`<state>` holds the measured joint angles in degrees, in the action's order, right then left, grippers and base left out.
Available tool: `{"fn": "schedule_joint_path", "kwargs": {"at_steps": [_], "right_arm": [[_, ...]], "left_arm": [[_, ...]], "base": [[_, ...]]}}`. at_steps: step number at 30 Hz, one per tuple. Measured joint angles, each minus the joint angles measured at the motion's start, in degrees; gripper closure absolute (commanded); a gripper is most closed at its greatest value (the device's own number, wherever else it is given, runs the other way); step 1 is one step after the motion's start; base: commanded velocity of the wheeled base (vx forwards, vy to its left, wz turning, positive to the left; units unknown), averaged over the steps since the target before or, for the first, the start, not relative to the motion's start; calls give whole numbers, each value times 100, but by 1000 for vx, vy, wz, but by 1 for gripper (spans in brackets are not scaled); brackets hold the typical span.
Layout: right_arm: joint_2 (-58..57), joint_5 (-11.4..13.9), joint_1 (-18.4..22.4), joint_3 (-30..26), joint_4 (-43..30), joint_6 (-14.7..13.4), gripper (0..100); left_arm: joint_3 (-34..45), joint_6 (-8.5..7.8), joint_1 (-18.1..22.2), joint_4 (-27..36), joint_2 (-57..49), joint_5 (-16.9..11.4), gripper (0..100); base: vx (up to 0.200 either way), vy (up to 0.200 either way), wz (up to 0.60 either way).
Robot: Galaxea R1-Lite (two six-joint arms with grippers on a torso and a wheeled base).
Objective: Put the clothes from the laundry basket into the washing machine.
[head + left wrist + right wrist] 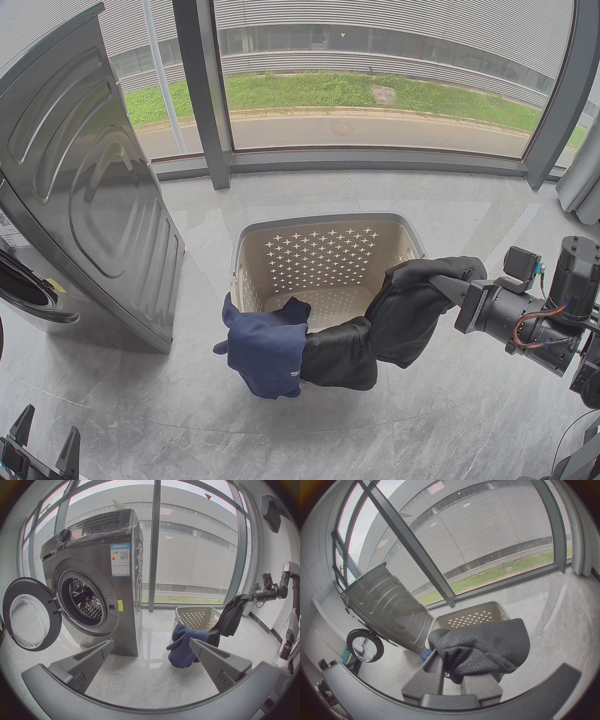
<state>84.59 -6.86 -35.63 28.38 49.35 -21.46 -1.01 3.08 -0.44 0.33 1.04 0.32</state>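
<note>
- While the right claw (445, 283) is clamping one end of the black garment (400, 319) above the right rim of the laundry basket (325, 220), the lifting-out step is judged to be under way.
- The garment's long axis is running from the claw down to the basket's near rim, where its lower end is draping outside, touching the blue garment (267, 353) hanging over that rim.
- The left claw (45, 437) is hovering empty, fingers apart, facing the washing machine (94, 187).
- Next, the cloth is probably needing a higher lift to clear the rim, then carrying to the open drum (82, 600).
</note>
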Motion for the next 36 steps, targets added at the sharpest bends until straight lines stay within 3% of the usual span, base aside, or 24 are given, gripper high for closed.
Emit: {"fn": "schedule_joint_path", "kwargs": {"at_steps": [6,13,22,36], "right_arm": [[-256,33,-2,30,-6,296,100],[-397,285,50,266,-74,394,100],[-458,263,123,-7,-6,488,100],[-480,218,187,-79,6,495,100]], "left_arm": [[0,-18,0,0,0,0,0],[0,-40,0,0,0,-7,0],[0,-38,2,2,0,-7,0],[0,-13,0,2,0,0,0]], "base": [[-167,0,0],[-200,0,0],[0,0,0],[0,200,0]]}}
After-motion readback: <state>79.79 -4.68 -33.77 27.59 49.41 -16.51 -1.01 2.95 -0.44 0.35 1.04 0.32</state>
